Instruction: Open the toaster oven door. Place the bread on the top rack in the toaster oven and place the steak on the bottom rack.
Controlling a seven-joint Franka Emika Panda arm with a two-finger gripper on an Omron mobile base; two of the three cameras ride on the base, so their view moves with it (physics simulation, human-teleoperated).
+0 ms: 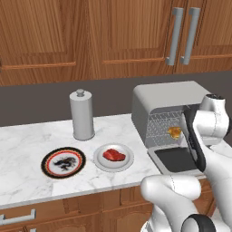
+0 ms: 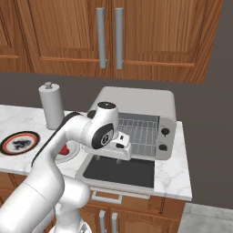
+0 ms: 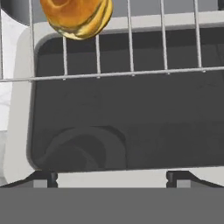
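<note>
The toaster oven stands at the counter's right end. The toaster oven door lies folded down flat, dark glass up. The golden-brown bread rests on a silver wire rack inside the cavity, also seen as the bread; I cannot tell which of the two racks this is. My gripper hovers open over the lowered door just in front of the rack, nothing between its fingertips; the same gripper hangs at the oven mouth. The red steak lies on a white plate left of the oven.
A grey cylindrical canister stands at the back of the marble counter. A dark-rimmed patterned plate lies left of the white plate. Wooden wall cabinets hang above. Oven knobs sit on the oven's right front.
</note>
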